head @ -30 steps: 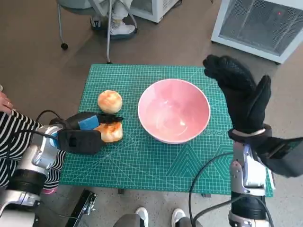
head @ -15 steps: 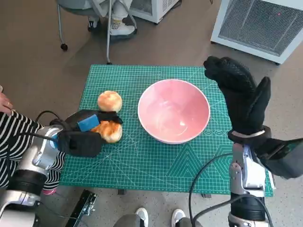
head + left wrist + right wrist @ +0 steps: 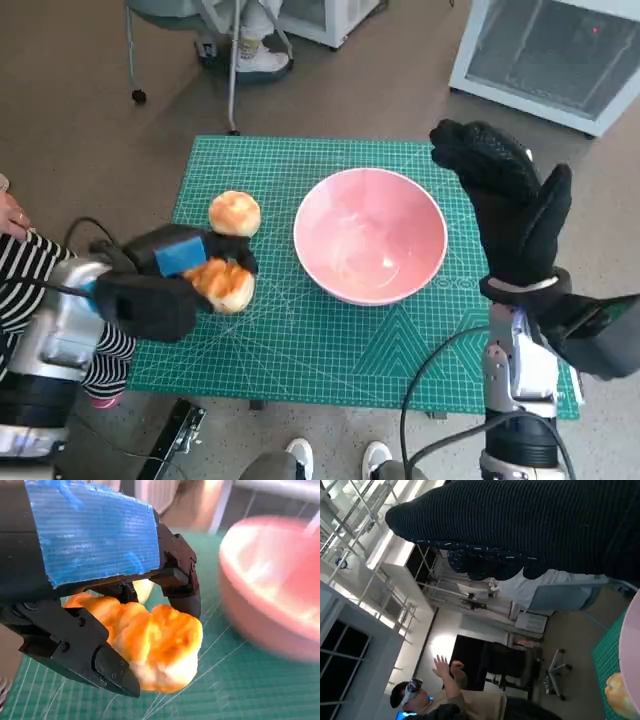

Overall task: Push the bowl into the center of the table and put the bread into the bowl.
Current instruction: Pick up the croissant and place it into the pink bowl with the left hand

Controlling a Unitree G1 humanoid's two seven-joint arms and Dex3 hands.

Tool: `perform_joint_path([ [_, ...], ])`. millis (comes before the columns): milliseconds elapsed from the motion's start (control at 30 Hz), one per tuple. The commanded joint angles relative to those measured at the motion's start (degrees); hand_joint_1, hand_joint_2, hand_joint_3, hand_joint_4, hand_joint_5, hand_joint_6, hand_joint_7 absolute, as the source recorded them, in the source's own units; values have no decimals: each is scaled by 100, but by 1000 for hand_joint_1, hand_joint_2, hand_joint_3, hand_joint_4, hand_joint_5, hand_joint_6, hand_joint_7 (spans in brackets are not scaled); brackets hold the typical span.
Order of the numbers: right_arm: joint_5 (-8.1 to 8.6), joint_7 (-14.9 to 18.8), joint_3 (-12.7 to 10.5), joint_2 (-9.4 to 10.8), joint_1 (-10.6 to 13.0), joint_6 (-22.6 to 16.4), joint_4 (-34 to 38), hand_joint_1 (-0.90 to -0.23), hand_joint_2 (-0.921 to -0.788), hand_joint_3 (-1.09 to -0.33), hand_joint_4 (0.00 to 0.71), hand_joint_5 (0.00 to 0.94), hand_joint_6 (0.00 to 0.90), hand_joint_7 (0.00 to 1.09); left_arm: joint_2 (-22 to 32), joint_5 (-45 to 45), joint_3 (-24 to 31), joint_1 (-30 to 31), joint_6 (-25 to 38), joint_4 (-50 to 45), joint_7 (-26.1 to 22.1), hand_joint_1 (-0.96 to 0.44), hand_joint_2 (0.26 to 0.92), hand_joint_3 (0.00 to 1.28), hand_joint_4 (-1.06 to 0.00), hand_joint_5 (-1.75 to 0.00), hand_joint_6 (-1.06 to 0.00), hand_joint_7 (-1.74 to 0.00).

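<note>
So the left robot hand (image 3: 160,285) has the bread (image 3: 222,284) clamped between its black fingers (image 3: 95,655), just beside the pink bowl (image 3: 370,235) on the side away from the right robot hand (image 3: 510,210). The bread is a lumpy golden-orange piece with a paler underside, its long axis running roughly toward the bowl. The bowl's round, glossy and sits mouth up on the green-matted table (image 3: 330,350). A second bun (image 3: 234,213) lies close to the bowl too. The right robot hand is raised beside the bowl, fingers spread, holding nothing.
</note>
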Motion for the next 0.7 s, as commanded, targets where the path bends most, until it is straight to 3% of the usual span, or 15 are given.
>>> perform_joint_path([
  [33,18,-5,-43,18,143,0,93,-721,-921,-777,170,2,135,340,-66,-338,230,-389,199,-434,-80,0,920,44,-779,-1078,-583,-1200],
  [300,22,4,-64,7,164,-31,95,-720,-921,-777,171,2,134,342,-546,-515,261,-1082,616,-736,107,0,920,55,-762,-1096,-578,-1208],
  [700,44,19,-122,-23,224,-62,81,-720,-921,-778,173,3,131,343,-1845,-865,27,-2059,1231,-547,457,0,914,40,-775,-1091,-621,-1157],
])
